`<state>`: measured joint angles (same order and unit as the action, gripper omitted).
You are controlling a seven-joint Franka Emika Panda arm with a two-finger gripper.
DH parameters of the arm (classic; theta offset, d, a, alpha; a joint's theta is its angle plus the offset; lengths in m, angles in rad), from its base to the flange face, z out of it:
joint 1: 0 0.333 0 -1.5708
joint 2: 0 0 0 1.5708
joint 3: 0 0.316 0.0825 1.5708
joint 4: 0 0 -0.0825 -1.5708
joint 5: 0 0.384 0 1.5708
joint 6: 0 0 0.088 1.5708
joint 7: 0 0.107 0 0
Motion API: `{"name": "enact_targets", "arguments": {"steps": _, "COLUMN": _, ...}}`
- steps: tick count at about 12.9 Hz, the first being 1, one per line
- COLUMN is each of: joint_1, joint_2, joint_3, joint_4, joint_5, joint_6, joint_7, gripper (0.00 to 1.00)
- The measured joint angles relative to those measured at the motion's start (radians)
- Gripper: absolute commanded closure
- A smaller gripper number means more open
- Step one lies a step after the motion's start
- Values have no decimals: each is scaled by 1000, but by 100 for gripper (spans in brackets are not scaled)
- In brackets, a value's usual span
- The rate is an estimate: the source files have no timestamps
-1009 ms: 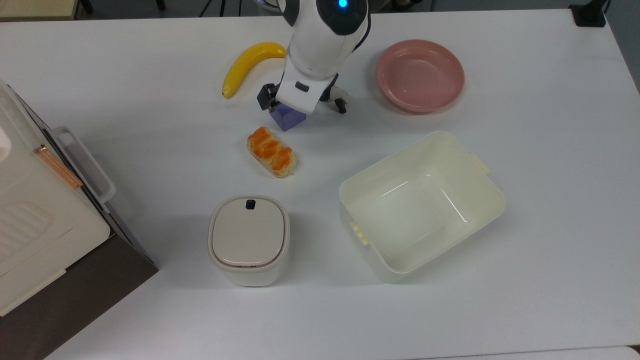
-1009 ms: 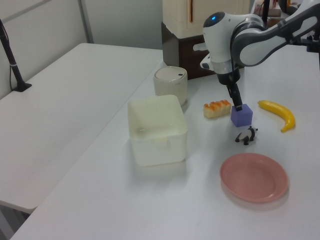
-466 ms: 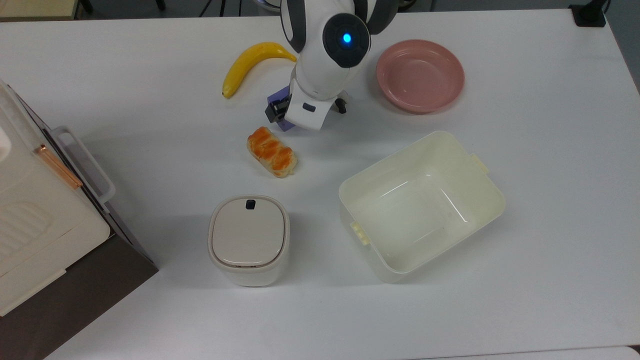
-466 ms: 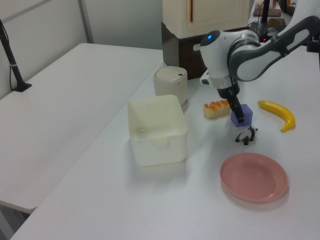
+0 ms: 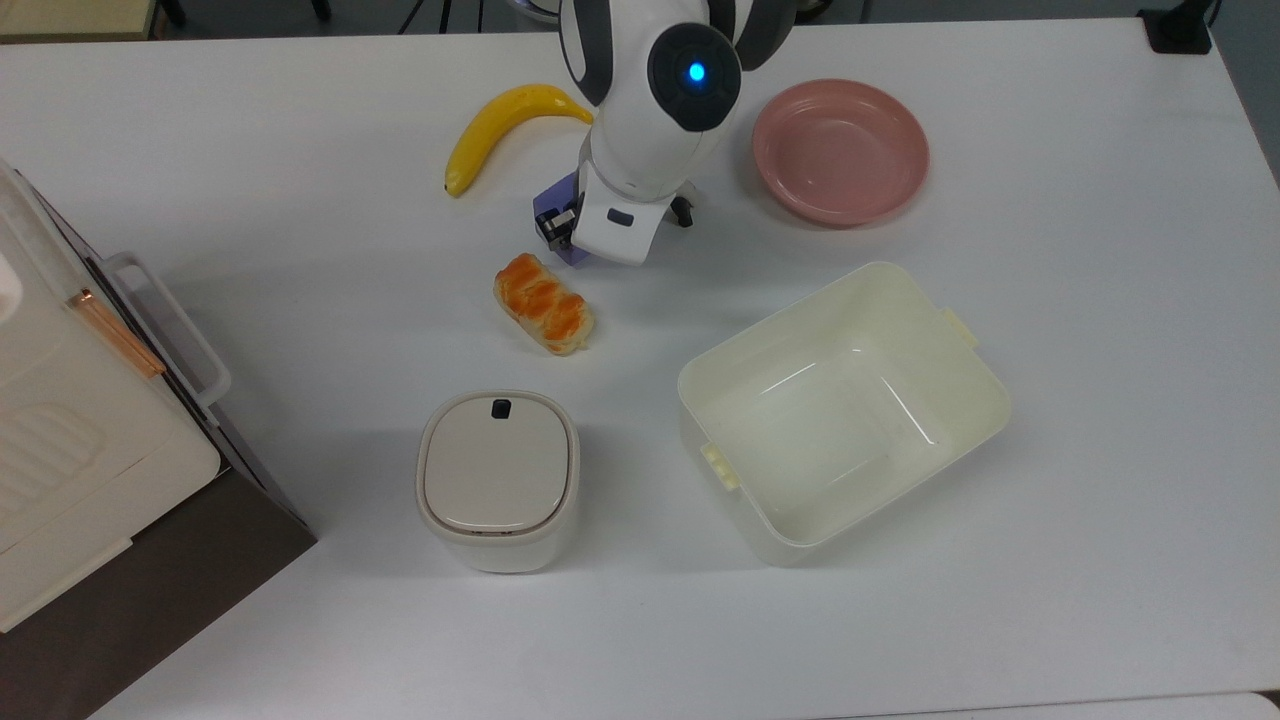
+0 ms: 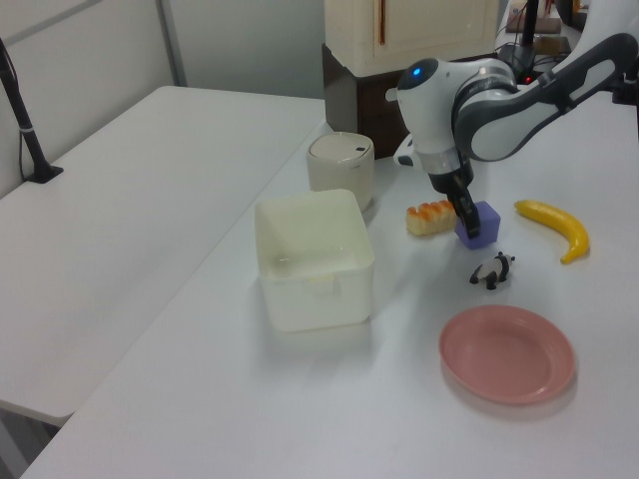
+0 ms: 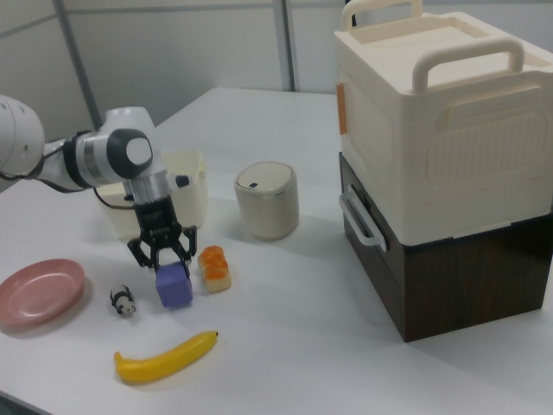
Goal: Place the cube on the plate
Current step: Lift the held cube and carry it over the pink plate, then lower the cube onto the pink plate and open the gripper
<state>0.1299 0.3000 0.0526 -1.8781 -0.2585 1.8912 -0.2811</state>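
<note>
The claw (image 7: pixel 162 252) stands straight down over the cube (image 7: pixel 174 285), its two fingers closed on the block's sides; they are stopped by it, so I judge the grip as made. The cube sits on the white desk (image 5: pixel 1050 400), between the bread roll (image 5: pixel 543 302) and the small panda figure (image 6: pixel 492 270), with the banana (image 5: pixel 500 128) a little beyond it.

The relation that counts: the cube lies directly under the claw, held between its fingers, so no further drop or squeeze is needed to take it. In the top view the block (image 5: pixel 556 215) peeks out at the top view's left of the arm's wrist. The plate (image 5: pixel 840 150) lies off to the top view's right and slightly up, well apart from the cube, and is bare.

With the cube gripped, the carry runs over or past the panda figure, which stands just beside the cube on the plate's side, so a lift before travelling seems wise
</note>
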Motion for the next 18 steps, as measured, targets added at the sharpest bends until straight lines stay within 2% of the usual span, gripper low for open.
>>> {"name": "enact_targets", "arguments": {"steps": 2, "joint_1": 10, "joint_2": -7, "joint_3": 3, "joint_4": 31, "joint_5": 1, "joint_6": -1, "joint_7": 7, "gripper": 82}}
{"name": "enact_targets", "arguments": {"steps": 4, "joint_1": 49, "joint_2": -13, "joint_3": 6, "joint_4": 61, "joint_5": 10, "joint_6": -1, "joint_7": 48, "gripper": 82}}
{"name": "enact_targets", "arguments": {"steps": 7, "joint_1": 141, "joint_2": -21, "joint_3": 31, "joint_4": 72, "joint_5": 37, "joint_6": -2, "joint_7": 163, "gripper": 80}}
{"name": "enact_targets", "arguments": {"steps": 9, "joint_1": 194, "joint_2": -28, "joint_3": 91, "joint_4": 72, "joint_5": 43, "joint_6": -26, "joint_7": 252, "gripper": 79}}
{"name": "enact_targets", "arguments": {"steps": 12, "joint_1": 208, "joint_2": -33, "joint_3": 185, "joint_4": 72, "joint_5": 44, "joint_6": -69, "joint_7": 312, "gripper": 72}}
{"name": "enact_targets", "arguments": {"steps": 15, "joint_1": 216, "joint_2": -32, "joint_3": 288, "joint_4": 56, "joint_5": 45, "joint_6": -84, "joint_7": 350, "gripper": 49}}
{"name": "enact_targets", "arguments": {"steps": 16, "joint_1": 220, "joint_2": -31, "joint_3": 302, "joint_4": 48, "joint_5": 45, "joint_6": -84, "joint_7": 350, "gripper": 4}}
{"name": "enact_targets", "arguments": {"steps": 17, "joint_1": 230, "joint_2": -30, "joint_3": 309, "joint_4": 38, "joint_5": 45, "joint_6": -84, "joint_7": 351, "gripper": 0}}
{"name": "enact_targets", "arguments": {"steps": 18, "joint_1": 236, "joint_2": -29, "joint_3": 310, "joint_4": 34, "joint_5": 45, "joint_6": -84, "joint_7": 351, "gripper": 0}}
